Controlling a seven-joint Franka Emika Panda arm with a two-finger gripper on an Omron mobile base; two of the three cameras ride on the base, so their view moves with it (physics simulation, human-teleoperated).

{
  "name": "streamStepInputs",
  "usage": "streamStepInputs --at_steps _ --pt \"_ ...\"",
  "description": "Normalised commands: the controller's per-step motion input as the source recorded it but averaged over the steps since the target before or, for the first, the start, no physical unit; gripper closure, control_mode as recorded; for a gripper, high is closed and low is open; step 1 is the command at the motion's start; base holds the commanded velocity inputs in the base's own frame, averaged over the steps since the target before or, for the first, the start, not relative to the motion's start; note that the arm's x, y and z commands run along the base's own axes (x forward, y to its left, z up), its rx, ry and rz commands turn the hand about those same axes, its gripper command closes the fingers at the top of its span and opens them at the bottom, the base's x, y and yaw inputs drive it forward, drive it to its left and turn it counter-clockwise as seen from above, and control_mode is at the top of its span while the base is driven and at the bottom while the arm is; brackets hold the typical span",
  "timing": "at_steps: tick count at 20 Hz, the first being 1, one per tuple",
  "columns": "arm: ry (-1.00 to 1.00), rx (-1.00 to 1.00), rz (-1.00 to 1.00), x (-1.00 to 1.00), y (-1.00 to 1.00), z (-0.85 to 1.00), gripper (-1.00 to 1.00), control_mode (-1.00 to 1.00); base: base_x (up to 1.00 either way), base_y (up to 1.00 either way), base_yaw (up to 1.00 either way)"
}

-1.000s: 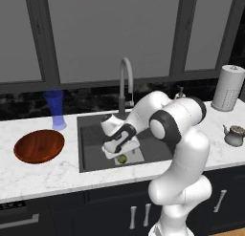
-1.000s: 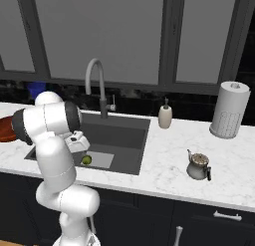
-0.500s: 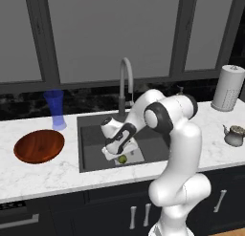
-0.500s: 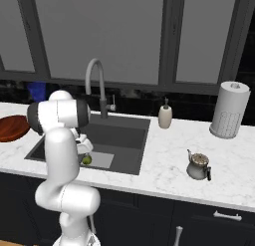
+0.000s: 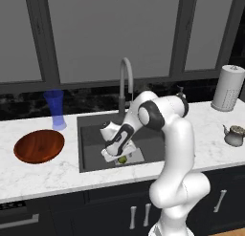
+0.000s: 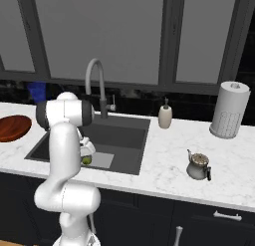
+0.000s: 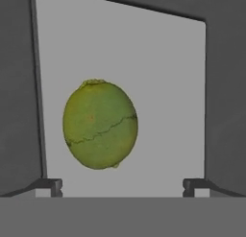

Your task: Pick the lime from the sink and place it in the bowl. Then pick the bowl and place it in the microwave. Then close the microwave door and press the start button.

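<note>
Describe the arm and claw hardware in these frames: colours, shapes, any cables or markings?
The arm has glossy white, rounded tubular links with dark grey to black bands at the joints, rising from a bulbous white base segment. The claw has a white body and two small dark grey, blocky finger tips. No cables or markings are visible.

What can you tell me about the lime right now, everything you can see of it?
The lime is a small yellow-green fruit, slightly oval, with a dull mottled skin crossed by a thin dark crack-like line. It lies on a pale grey rectangular patch on the floor of the dark sink, towards the front edge. The gripper hangs open just above it, one fingertip on either side; nothing grips it yet.
</note>
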Motion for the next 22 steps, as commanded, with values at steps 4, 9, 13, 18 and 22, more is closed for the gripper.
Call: streamStepInputs --at_steps 4,9,13,18,22 --pt "0.00 0.00 0.00 0.17 0.00 -0.32 -1.00 -1.00 0.00 0.00 0.00" --pt "0.00 0.00 0.00 0.26 0.00 -0.22 -1.00 -1.00 0.00 0.00 0.00" --pt "0.00 0.00 0.00 0.35 0.00 -0.18 -1.00 -1.00 0.00 0.00 0.00" --pt "0.00 0.00 0.00 0.22 0.00 -0.23 1.00 -1.00 0.00 0.00 0.00" --pt "-0.02 -0.01 0.00 -0.18 0.05 -0.01 1.00 -1.00 0.00 0.00 0.00"
